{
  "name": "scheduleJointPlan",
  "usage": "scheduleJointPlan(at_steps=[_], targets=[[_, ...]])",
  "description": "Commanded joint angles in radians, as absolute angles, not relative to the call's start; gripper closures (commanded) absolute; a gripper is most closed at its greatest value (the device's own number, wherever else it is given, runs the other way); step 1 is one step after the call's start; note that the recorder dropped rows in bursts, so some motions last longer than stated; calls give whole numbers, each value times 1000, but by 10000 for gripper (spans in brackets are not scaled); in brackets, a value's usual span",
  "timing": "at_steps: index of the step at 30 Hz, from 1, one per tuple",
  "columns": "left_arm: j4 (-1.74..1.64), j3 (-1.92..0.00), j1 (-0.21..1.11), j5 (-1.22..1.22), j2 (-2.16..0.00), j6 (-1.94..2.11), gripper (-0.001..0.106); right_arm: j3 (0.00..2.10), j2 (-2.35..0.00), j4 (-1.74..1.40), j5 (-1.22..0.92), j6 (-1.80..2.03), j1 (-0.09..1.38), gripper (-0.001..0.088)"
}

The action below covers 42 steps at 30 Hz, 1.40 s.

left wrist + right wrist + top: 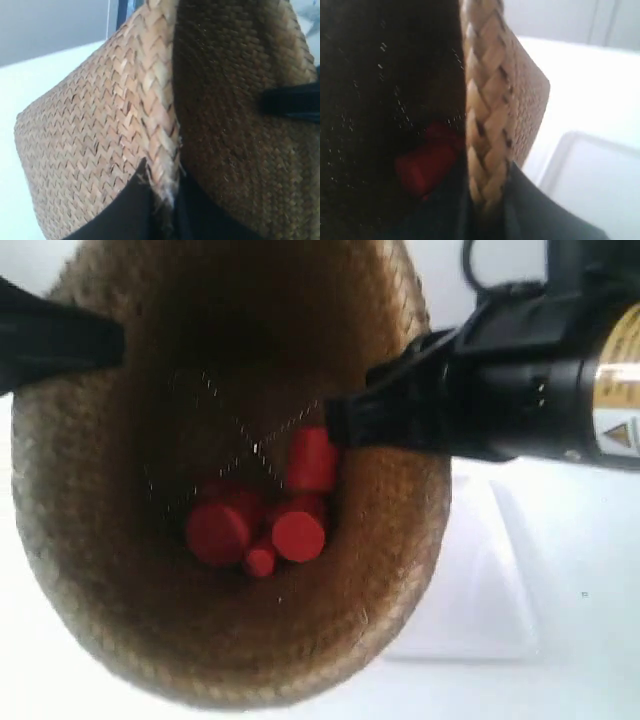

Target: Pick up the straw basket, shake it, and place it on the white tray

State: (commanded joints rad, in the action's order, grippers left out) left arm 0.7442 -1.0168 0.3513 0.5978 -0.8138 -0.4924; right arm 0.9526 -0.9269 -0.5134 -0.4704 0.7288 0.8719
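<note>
Tightly, left gripper [162,192] and right gripper [489,200] each pinch the straw basket [100,540] at its rim — jaws nearly together.

Several red cylindrical pegs [298,533] huddle in a cluster, touching: a broad peg [222,530], a small peg [260,560] just beside it, a taller peg [312,460] behind. The white worktop [590,640] is glossy and plain.

Overexposed white background; straw basket [100,570] interior dim; close-ups perhaps motion-blurred.
</note>
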Motion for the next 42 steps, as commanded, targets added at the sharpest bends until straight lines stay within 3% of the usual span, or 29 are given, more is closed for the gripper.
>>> scheduleJointPlan(at_steps=[3, 6, 8, 12, 18, 20, 23, 25, 28, 30, 32, 34, 35, 36, 38, 40, 42], targets=[[714, -977, 351, 437, -796, -489, 1053, 895, -913, -664, -387, 789, 863, 868], [711, -920, 351, 362, -855, -466, 1053, 861, -1012, -837, -471, 1013, 817, 868], [718, -935, 351, 435, -859, -461, 1053, 889, -1007, -724, -516, 974, 824, 868], [725, -990, 351, 498, -787, -461, 1053, 907, -872, -518, -391, 785, 865, 868], [657, -891, 351, 282, -858, -444, 1053, 895, -971, -853, -460, 984, 810, 868], [692, -924, 351, 379, -865, -420, 1053, 944, -971, -672, -501, 950, 810, 868], [708, -989, 351, 501, -803, -422, 1053, 967, -882, -409, -393, 708, 850, 868], [683, -974, 351, 435, -777, -424, 1053, 936, -874, -463, -351, 676, 855, 868], [675, -907, 351, 325, -834, -416, 1053, 886, -989, -721, -411, 919, 803, 868], [701, -942, 351, 427, -859, -377, 1053, 928, -1019, -614, -479, 928, 804, 868], [698, -1011, 351, 545, -796, -413, 1053, 961, -906, -441, -371, 701, 869, 868], [640, -950, 351, 409, -792, -397, 1053, 908, -922, -669, -362, 805, 855, 868], [646, -896, 351, 345, -848, -364, 1053, 883, -1009, -856, -451, 1043, 815, 868], [652, -912, 351, 415, -859, -350, 1053, 908, -1029, -810, -519, 1040, 816, 868], [666, -998, 351, 539, -811, -418, 1053, 964, -942, -606, -441, 845, 863, 868], [584, -968, 351, 440, -793, -415, 1053, 933, -918, -689, -373, 818, 879, 868], [581, -901, 351, 378, -860, -344, 1053, 901, -1030, -848, -493, 1014, 845, 868]])
